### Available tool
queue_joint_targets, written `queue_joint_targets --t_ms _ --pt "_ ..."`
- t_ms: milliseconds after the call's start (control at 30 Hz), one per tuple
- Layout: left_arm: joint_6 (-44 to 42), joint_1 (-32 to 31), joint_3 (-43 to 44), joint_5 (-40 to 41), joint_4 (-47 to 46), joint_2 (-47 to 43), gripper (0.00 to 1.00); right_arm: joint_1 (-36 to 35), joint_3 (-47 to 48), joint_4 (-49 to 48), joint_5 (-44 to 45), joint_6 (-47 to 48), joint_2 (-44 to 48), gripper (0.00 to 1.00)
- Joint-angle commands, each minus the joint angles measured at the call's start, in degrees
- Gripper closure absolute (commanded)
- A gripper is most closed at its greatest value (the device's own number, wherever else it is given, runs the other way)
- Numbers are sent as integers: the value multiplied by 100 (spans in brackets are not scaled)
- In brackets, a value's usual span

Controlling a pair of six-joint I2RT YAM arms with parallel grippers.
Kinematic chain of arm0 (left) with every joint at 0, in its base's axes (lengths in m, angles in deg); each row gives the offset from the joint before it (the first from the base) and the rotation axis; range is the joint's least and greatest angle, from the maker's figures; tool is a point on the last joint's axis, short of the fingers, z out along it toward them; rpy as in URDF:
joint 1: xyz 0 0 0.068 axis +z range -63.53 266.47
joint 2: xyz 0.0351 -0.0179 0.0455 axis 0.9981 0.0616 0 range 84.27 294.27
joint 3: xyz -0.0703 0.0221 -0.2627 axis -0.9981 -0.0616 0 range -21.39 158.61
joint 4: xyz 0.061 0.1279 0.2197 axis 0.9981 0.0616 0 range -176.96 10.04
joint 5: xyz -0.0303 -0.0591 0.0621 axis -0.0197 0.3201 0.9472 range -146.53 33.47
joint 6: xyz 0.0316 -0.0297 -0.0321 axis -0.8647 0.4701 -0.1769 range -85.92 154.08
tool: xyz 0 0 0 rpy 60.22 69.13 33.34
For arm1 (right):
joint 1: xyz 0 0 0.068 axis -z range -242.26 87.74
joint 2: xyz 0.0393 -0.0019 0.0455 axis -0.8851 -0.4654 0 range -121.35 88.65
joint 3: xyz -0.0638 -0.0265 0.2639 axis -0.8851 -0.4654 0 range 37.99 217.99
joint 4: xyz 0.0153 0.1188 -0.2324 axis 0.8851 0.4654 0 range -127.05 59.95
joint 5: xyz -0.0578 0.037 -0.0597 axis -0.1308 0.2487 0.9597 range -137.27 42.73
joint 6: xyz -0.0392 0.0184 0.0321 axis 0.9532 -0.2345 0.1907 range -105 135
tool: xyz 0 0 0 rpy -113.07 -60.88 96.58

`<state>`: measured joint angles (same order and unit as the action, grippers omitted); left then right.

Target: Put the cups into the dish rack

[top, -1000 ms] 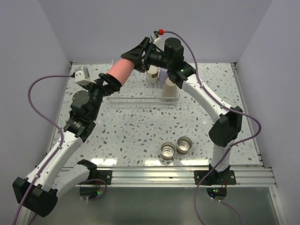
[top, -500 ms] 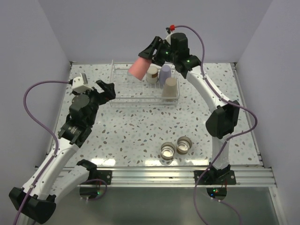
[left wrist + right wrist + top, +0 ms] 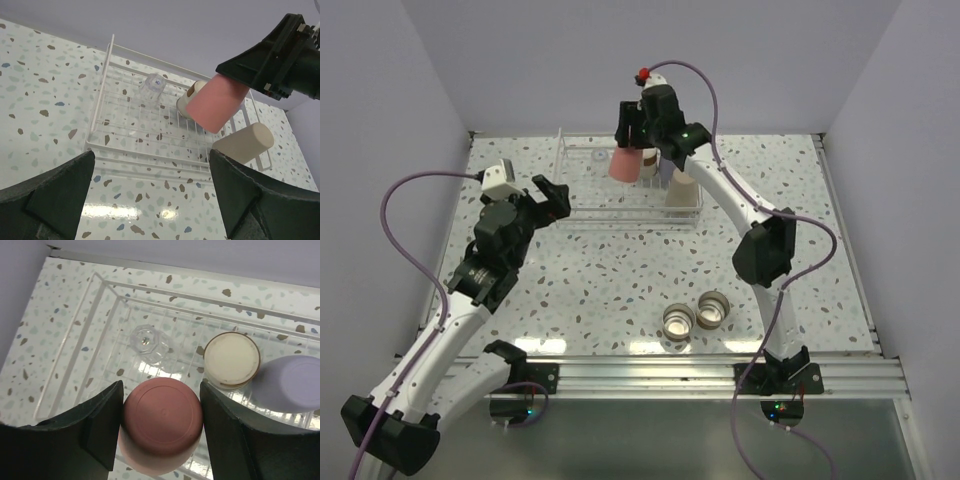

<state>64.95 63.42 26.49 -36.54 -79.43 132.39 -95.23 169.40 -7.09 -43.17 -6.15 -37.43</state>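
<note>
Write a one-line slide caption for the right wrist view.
Right jaws hold a red-pink round cup over the white wire dish rack, where a clear faceted tumbler sits.

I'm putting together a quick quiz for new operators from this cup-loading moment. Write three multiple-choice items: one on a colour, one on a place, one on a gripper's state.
1. The held cup, in the right gripper above the dish rack, is: A lavender; B pink; C clear.
2. The two silver-rimmed cups stand: A inside the rack; B on the table near the arm bases; C one stacked in the other.
3. The left gripper is: A open and empty; B shut on a cup; C shut on a rail.
Key: 1 B, its pink base shows in the right wrist view; 2 B, both sit on bare tabletop, outside the rack; 3 A, its jaws stand wide with nothing between.
</note>
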Motion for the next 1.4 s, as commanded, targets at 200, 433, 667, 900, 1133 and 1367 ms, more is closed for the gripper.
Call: queue_joint_targets --t_ms 200,433,667,900,1133,1367 --pt "-389 11 327 -232 29 294 0 -16 -1327 -1447 1286 918 443 100" --pt "-634 2 424 -372 -164 532 0 -192 -3074 -2703 1436 1253 1085 100" --pt "-670 2 407 -496 -375 708 0 -298 -3825 -3127 1497 1420 1297 100" --pt "-688 2 319 -531 -498 690 0 -333 -4431 -3321 1392 1315 1472 100" --pt "-749 2 275 -540 -498 655 0 -350 -4712 -3241 1348 1157 1648 48" --pt "-741 2 257 -540 -367 593 0 -350 -4634 -3092 1243 1130 1912 15"
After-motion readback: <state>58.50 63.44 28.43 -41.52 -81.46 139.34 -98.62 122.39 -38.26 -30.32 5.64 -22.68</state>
